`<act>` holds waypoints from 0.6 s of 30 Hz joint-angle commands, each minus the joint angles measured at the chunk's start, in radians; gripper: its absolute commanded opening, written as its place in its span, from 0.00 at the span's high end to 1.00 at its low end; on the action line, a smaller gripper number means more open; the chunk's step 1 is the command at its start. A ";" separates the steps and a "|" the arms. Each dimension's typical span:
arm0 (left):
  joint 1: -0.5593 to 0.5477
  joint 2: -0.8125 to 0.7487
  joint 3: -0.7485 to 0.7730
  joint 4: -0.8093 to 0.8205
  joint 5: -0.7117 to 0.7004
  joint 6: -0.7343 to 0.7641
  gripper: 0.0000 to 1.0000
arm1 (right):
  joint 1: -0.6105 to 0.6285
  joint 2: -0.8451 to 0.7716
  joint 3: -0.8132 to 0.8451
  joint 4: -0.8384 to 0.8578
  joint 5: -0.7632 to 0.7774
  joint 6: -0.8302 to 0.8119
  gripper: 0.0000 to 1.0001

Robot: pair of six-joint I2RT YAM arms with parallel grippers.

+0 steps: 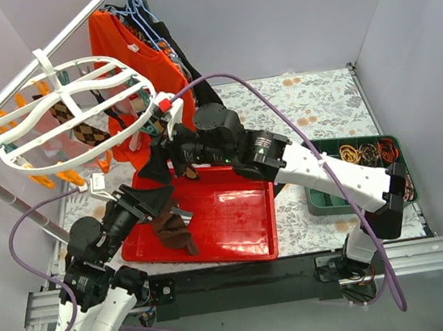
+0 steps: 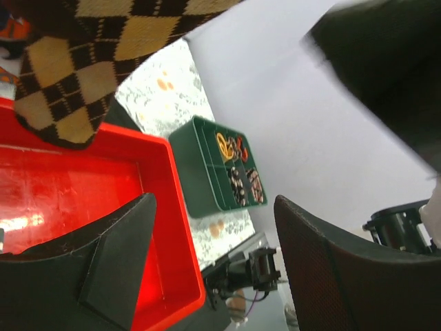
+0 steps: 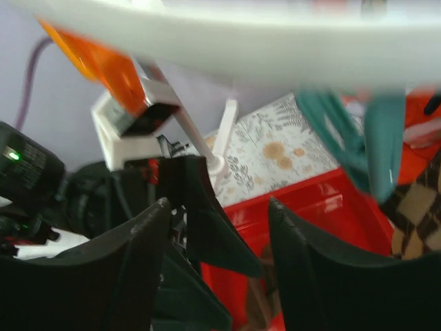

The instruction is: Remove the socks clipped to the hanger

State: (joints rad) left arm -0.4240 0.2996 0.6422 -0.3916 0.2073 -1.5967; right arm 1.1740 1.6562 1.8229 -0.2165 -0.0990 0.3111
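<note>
The white oval hanger point(image 1: 75, 111) hangs at the upper left with socks clipped under it, among them a brown argyle sock point(image 1: 84, 134) point(image 2: 103, 55) point(image 3: 420, 207). A dark brown sock point(image 1: 173, 231) lies in the red tray point(image 1: 238, 228). My right gripper point(image 1: 156, 167) point(image 3: 217, 214) is just below the hanger's rim point(image 3: 241, 27), open, holding nothing; the left arm's dark fingers show behind its gap. My left gripper point(image 1: 144, 197) point(image 2: 213, 214) sits right under it over the tray's left end, open and empty.
An orange shirt point(image 1: 133, 55) and wire hangers hang on the rail point(image 1: 1, 105) behind the frame. A green bin point(image 1: 353, 173) point(image 2: 213, 172) of small items stands right of the tray. Orange point(image 3: 89, 55) and teal clips point(image 3: 372, 138) dangle close to the right gripper.
</note>
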 commanded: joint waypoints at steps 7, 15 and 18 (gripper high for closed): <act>-0.001 -0.079 0.057 -0.079 -0.190 0.023 0.33 | 0.006 -0.209 -0.198 -0.043 0.213 -0.061 0.17; -0.001 -0.102 0.065 -0.138 -0.194 0.020 0.33 | -0.157 -0.276 -0.333 0.041 0.206 -0.147 0.08; -0.001 -0.111 0.060 -0.151 -0.194 0.014 0.33 | -0.200 -0.240 -0.375 0.138 0.090 -0.234 0.05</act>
State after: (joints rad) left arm -0.4240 0.2028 0.6838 -0.5014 0.0345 -1.5894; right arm 1.0313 1.3830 1.4944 -0.2226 0.1085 0.1883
